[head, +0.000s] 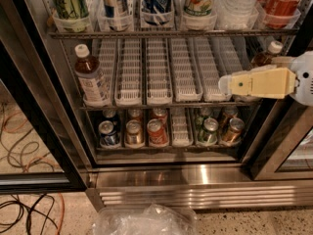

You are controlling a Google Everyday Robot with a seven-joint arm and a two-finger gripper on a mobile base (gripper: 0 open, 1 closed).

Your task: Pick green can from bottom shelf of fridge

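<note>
The green can, dark green with a silver top, stands at the front of a lane right of centre on the bottom shelf of the fridge. A bronze-orange can stands just right of it and a red can two lanes to its left. My gripper, cream-coloured, reaches in from the right at the height of the middle rack. It is above and slightly right of the green can, not touching it.
A brown tea bottle stands left on the middle rack and another behind my gripper. Tall cans and bottles fill the top rack. A black door frame stands left. Cables and a plastic bag lie on the floor.
</note>
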